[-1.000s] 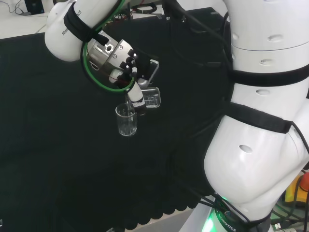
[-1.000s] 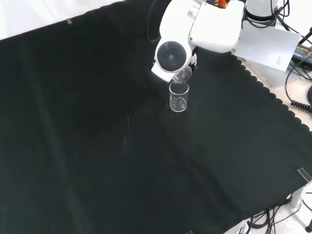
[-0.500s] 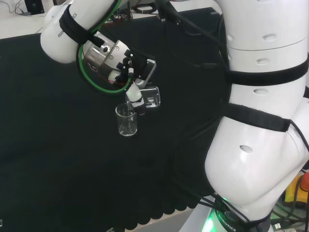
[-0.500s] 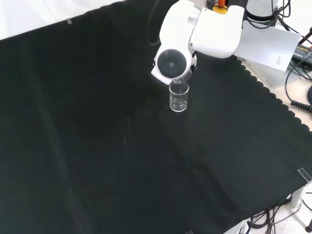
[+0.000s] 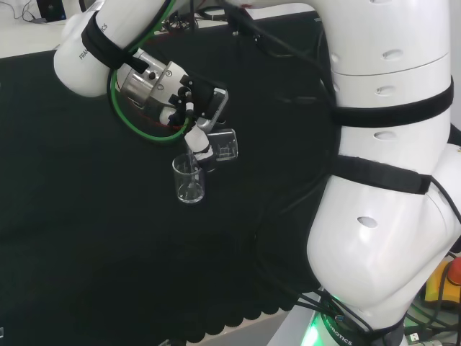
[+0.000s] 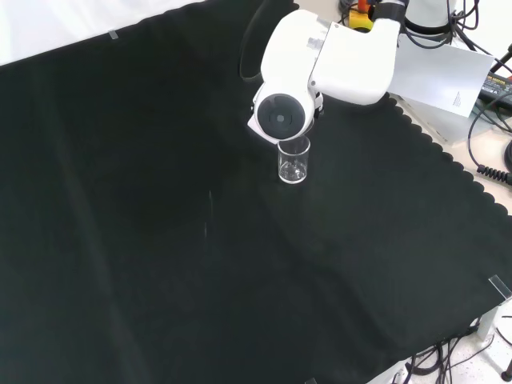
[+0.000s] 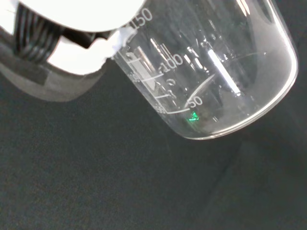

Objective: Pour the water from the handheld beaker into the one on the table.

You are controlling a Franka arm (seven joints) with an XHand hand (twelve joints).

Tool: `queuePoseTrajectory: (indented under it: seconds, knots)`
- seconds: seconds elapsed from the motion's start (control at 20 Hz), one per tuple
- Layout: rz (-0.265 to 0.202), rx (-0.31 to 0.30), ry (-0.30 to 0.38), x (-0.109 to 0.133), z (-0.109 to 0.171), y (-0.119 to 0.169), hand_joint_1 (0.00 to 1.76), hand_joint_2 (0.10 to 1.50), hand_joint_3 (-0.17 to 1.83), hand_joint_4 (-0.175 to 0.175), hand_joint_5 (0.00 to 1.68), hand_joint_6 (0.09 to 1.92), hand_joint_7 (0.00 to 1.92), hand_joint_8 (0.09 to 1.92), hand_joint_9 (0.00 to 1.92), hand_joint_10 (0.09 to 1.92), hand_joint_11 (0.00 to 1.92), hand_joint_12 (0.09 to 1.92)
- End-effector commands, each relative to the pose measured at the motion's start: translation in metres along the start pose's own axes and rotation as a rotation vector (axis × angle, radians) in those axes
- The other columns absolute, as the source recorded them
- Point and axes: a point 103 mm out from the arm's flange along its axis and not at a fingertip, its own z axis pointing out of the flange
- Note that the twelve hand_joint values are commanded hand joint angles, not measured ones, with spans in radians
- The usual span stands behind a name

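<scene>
Hand (image 5: 189, 108) has fingers curled round the handheld beaker (image 5: 224, 145), tipped steeply on its side in head view; its mouth sits just above the rim of the table beaker (image 5: 189, 180). Table beaker stands upright on the black cloth (image 6: 160, 240), directly below the arm's white link (image 6: 320, 60) in front view; wrist view shows the held beaker's graduated wall (image 7: 201, 72) close up.

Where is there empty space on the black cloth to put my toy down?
In the front view, the black cloth lies bare all along its left and near side, below the standing beaker. It is crowded at the top, where the hand tips the held beaker over the standing one.
</scene>
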Motion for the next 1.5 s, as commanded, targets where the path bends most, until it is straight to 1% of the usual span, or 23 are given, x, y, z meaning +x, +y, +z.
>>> queuePoseTrajectory:
  seconds: [0.05, 0.35, 0.65, 1.1, 1.5]
  knots:
    - [0.011, 0.022, -0.013, 0.0003, -0.0021, 0.0003, 1.14, 0.63, 0.8, 0.028, 1.17, 0.92, 1.45, 0.77, 1.58, 0.49, 1.49, 0.59]
    - [0.025, 0.043, -0.022, -0.0002, -0.0058, -0.0004, 1.14, 0.64, 0.8, 0.034, 1.16, 0.94, 1.45, 0.77, 1.57, 0.5, 1.49, 0.59]
    - [0.029, 0.065, -0.026, 0.0001, -0.0058, 0.0002, 1.14, 0.64, 0.8, 0.035, 1.16, 0.94, 1.45, 0.78, 1.57, 0.5, 1.48, 0.59]
    - [0.034, 0.065, -0.023, -0.0003, -0.0061, -0.0007, 1.14, 0.64, 0.8, 0.035, 1.16, 0.94, 1.45, 0.78, 1.57, 0.51, 1.49, 0.6]
    - [0.028, 0.058, -0.011, -0.0001, -0.0061, -0.0004, 1.14, 0.64, 0.8, 0.036, 1.16, 0.94, 1.44, 0.78, 1.56, 0.51, 1.49, 0.6]
